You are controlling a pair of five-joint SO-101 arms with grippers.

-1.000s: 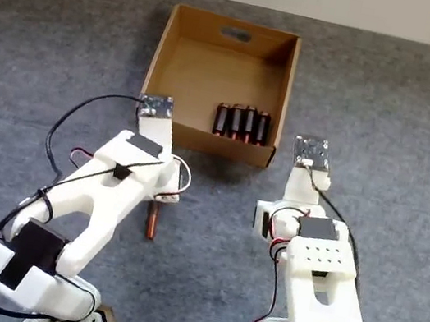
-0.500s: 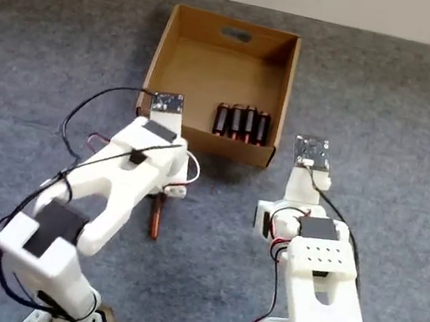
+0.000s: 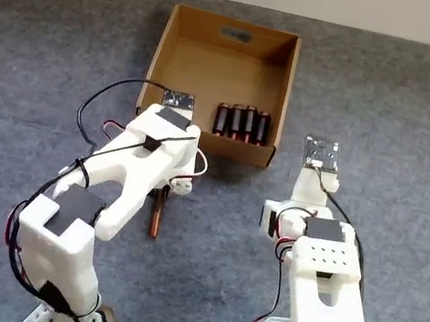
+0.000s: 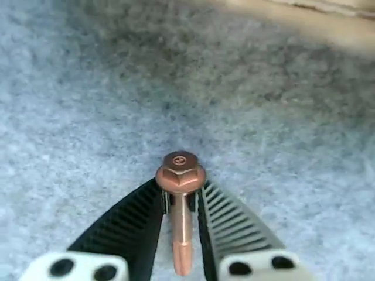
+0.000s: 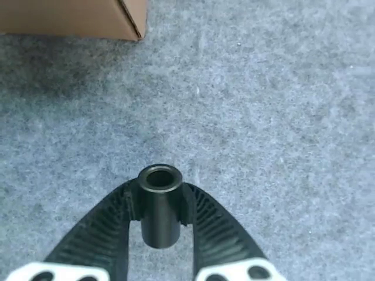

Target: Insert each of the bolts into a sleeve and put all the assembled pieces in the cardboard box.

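Note:
My left gripper (image 4: 181, 188) is shut on a copper bolt (image 4: 181, 199), its hex head pointing away from the wrist, above the grey carpet. In the high view the bolt (image 3: 157, 216) pokes out under the left arm, in front of the cardboard box (image 3: 159, 59). My right gripper (image 5: 159, 193) is shut on a black sleeve (image 5: 159, 212), whose open bore faces away from the wrist. It is off the box's near right corner (image 5: 132, 23). Several assembled pieces (image 3: 241, 122) lie in a row inside the box against its near wall.
Grey carpet covers the table. The box's near wall (image 4: 304, 20) is just beyond the bolt in the left wrist view. The right arm's wrist (image 3: 320, 156) hangs a short way right of the box. A gap of carpet separates the two arms.
The left gripper has turned a little and closed on the bolt. The right arm has shifted slightly to the right.

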